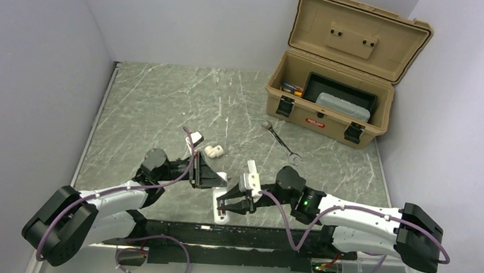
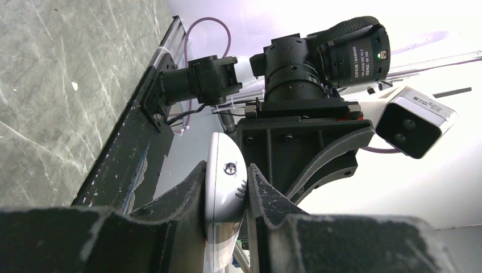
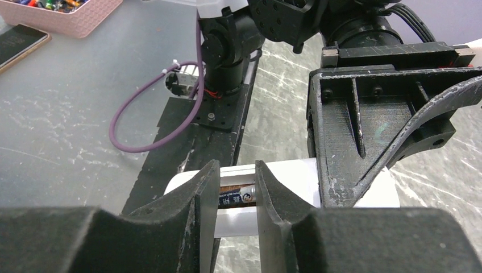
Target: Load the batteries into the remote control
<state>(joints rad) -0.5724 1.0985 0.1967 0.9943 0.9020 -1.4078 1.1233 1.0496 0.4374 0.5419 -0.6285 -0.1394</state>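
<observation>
The white remote control [image 1: 221, 208] lies lengthwise between the two arms near the front rail. My left gripper [image 1: 214, 178] is shut on its far end; the left wrist view shows the remote's rounded edge [image 2: 225, 162] pinched between both fingers of my left gripper [image 2: 226, 190]. My right gripper [image 1: 225, 204] hovers over the remote's open back [image 3: 287, 176] with its jaws a small gap apart. One dark battery [image 3: 236, 196] lies lengthwise in the compartment, showing between the fingers of my right gripper [image 3: 237, 185]. No second battery shows.
A stubby white pipe fitting [image 1: 213, 151] and a silver wrench [image 1: 281, 143] lie on the marble table behind the grippers. An open tan toolbox [image 1: 335, 85] stands at the back right. The black base rail [image 1: 231, 237] runs along the near edge.
</observation>
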